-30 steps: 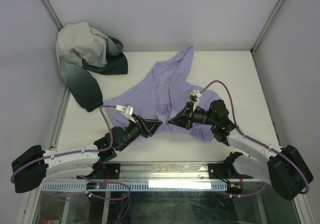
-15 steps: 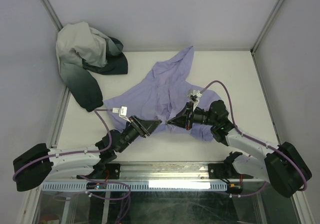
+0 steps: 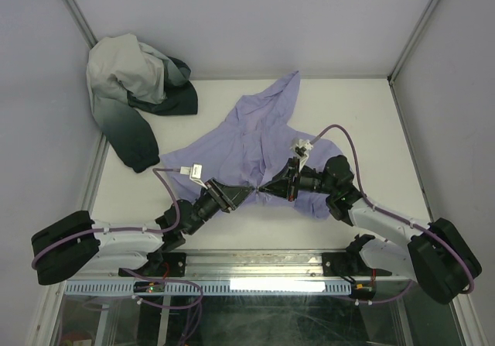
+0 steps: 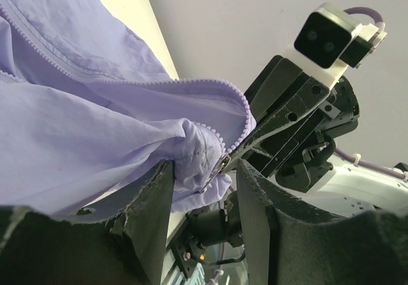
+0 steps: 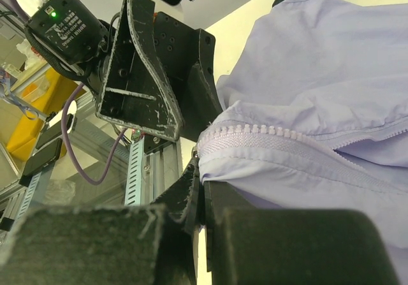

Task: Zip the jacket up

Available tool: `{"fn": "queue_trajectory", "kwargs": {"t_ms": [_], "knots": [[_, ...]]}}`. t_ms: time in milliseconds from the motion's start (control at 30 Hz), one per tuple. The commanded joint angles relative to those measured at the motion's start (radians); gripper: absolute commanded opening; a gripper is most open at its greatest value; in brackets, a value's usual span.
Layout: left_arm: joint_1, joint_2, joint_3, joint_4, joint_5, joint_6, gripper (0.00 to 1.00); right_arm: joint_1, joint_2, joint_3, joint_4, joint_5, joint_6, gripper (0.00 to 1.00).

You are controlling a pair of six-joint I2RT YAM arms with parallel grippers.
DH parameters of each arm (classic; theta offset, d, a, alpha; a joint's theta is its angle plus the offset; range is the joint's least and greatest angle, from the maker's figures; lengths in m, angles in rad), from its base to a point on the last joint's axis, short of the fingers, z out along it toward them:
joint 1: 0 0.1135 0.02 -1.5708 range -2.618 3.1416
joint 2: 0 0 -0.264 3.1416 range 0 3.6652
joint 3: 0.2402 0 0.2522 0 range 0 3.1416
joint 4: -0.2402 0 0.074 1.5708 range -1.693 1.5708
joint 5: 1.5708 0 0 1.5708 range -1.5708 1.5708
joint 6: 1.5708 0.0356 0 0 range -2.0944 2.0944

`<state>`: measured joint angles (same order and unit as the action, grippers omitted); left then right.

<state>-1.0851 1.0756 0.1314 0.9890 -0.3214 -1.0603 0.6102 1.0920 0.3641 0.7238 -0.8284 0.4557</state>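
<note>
lavender jacket point(image 3: 249, 141) hem nearest the arms: right gripper point(image 3: 267, 186) pinched closed on its zipper edge. left gripper point(image 3: 247, 190) tip-to-tip with it, fingers point(image 4: 153, 196) apart, fabric between. jacket spread mid-table point(image 3: 356, 121). white-and-green garment point(image 3: 131, 90) heaped far left.

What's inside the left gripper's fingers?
A bunched fold of the jacket hem, with its zipper end, sits between the fingers of the left gripper. The fold hides whether the pads press it.

Right gripper point(image 5: 203, 192) clamped on jacket point(image 5: 319, 74) edge (zipper teeth point(image 5: 268, 132) exposed just above); left gripper point(image 5: 185, 116) directly opposite, fabric between its fingers.
</note>
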Motion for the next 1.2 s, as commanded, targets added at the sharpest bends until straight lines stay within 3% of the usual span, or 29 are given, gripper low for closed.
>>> {"fn": "queue_trajectory", "kwargs": {"t_ms": [0,133,333,500,800,1167], "knots": [[0.004,0.027,0.023,0.139,0.027,-0.030,0.42,-0.002,0.003,0.004,0.091,-0.018,0.017,0.00],[0.004,0.037,0.007,0.189,0.022,-0.038,0.32,-0.003,0.002,0.000,0.093,-0.017,0.018,0.00],[0.004,0.032,0.004,0.170,0.029,-0.033,0.00,-0.003,0.006,0.004,0.101,-0.020,0.028,0.00],[0.007,-0.007,0.038,0.044,0.078,0.019,0.00,-0.004,0.004,0.021,0.096,-0.021,0.035,0.00],[0.007,-0.091,0.196,-0.456,0.206,0.262,0.00,-0.019,0.013,0.100,0.004,-0.016,0.033,0.00],[0.007,-0.029,0.268,-0.655,0.263,0.375,0.00,-0.100,0.065,0.171,-0.059,-0.043,0.052,0.00]]}}
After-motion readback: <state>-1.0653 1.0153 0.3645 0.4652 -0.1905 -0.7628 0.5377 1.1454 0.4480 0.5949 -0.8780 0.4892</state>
